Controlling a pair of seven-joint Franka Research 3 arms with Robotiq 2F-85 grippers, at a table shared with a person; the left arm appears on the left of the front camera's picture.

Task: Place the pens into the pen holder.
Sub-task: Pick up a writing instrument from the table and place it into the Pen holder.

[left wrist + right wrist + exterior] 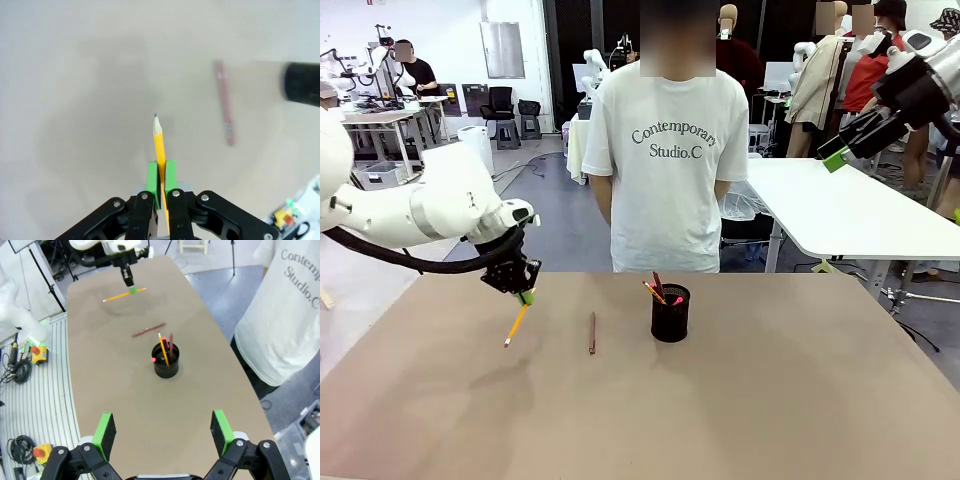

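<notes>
L gripper [526, 296] pinched tight on yellow pencil [516, 326], eraser end slanting down, clear of the table [770, 400], nr its far-left edge. L arm [430, 215] comes in low from the left. Red-brown pen [591, 333] lies flat btwn pencil & pen holder [670, 315]. Holder stands mid-table toward far edge w/ pens [656, 288] inside. R gripper [165, 427] spread wide, empty, raised high off the right edge. Near half of surface bare.

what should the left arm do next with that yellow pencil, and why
Probably lift the left gripper higher, then swing it across toward the pen holder. It is shut on the yellow pencil, which seems clear of the table, and the holder stands beyond the red-brown pen lying flat.
</notes>
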